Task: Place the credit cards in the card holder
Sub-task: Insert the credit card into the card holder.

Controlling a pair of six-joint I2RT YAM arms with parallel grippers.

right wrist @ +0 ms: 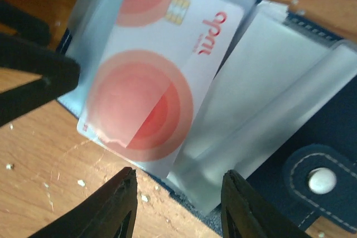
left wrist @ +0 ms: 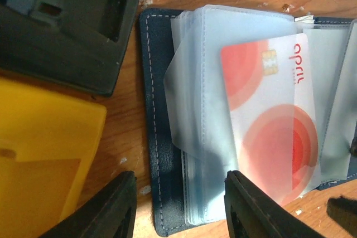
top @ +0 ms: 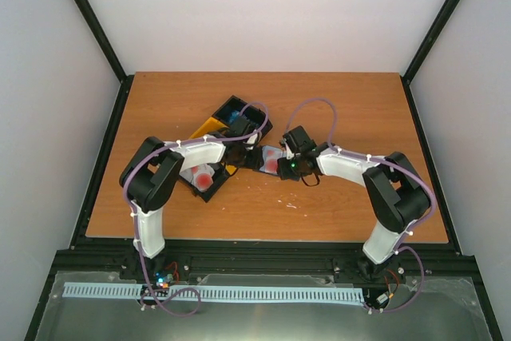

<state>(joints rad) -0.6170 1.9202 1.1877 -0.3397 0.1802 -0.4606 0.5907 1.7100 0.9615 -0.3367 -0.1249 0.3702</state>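
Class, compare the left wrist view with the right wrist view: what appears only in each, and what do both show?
Only the left wrist view shows the yellow tray compartment and the black tray wall beside the card holder. Only the right wrist view shows the holder's snap button. Both show the white credit card with red circles among clear sleeves, and the wooden table.
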